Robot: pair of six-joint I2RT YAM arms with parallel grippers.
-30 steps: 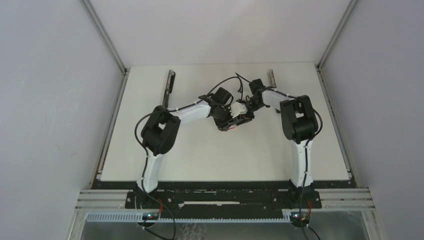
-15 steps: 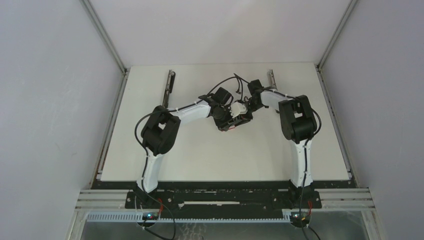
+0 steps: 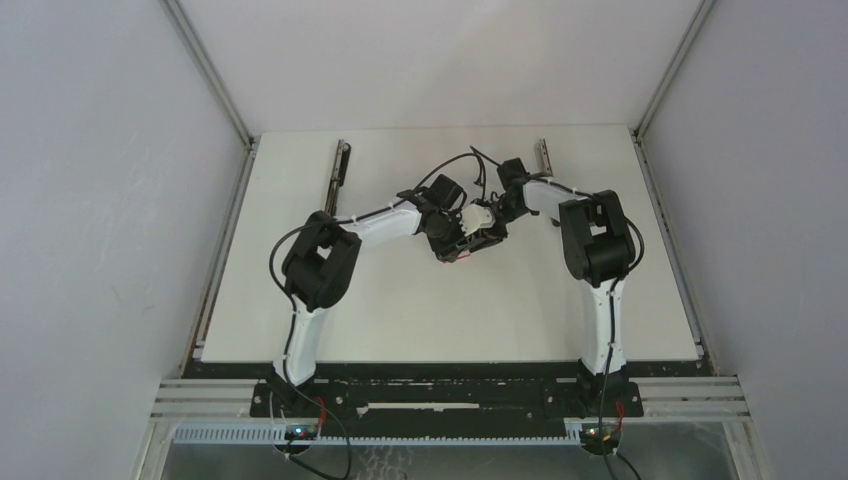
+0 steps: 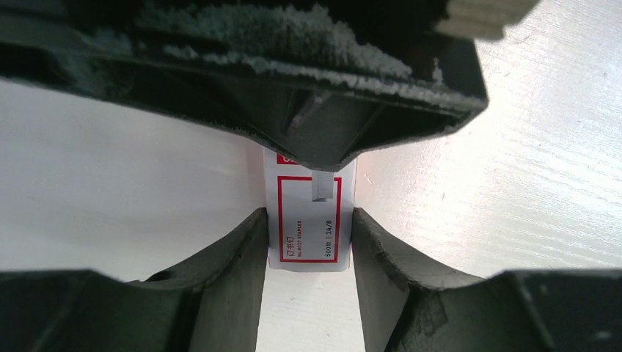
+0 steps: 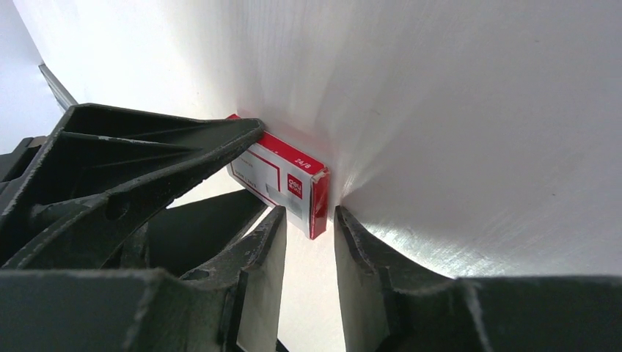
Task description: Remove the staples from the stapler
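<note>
A white table point(image 3: 400, 300) seen from above, with two white-and-black robot arms bolted at its near edge and folded inward so their wrists meet near the middle. The left arm point(image 3: 320, 265) reaches up and to the right with its elbow bent out to the left. The right arm point(image 3: 595, 240) rises, then doubles back to the left, so the two grippers are nose to nose. Over the last second almost nothing has moved: the right wrist has nudged slightly toward the left one, and the left arm has held its place. That suggests fine positioning, not a carry. The left gripper point(image 4: 308, 216) points down at the table, its fingers drawn in part way and pressed against the two long sides of a small red-and-white staple box point(image 4: 312, 238), which it appears to hold steady. The right gripper point(image 5: 309, 213) comes in low from the opposite side, with its fingers only narrowly apart. The red end of the box sits just past and between their tips. A sliver of table shows beside one finger, so they do not seem to clamp it. A short grey staple strip point(image 4: 320, 187) is pictured on the printed face of the box, between the left fingers and just under the right gripper's tip. Whether the right fingers touch it cannot be told. No stapler can be made out.
</note>
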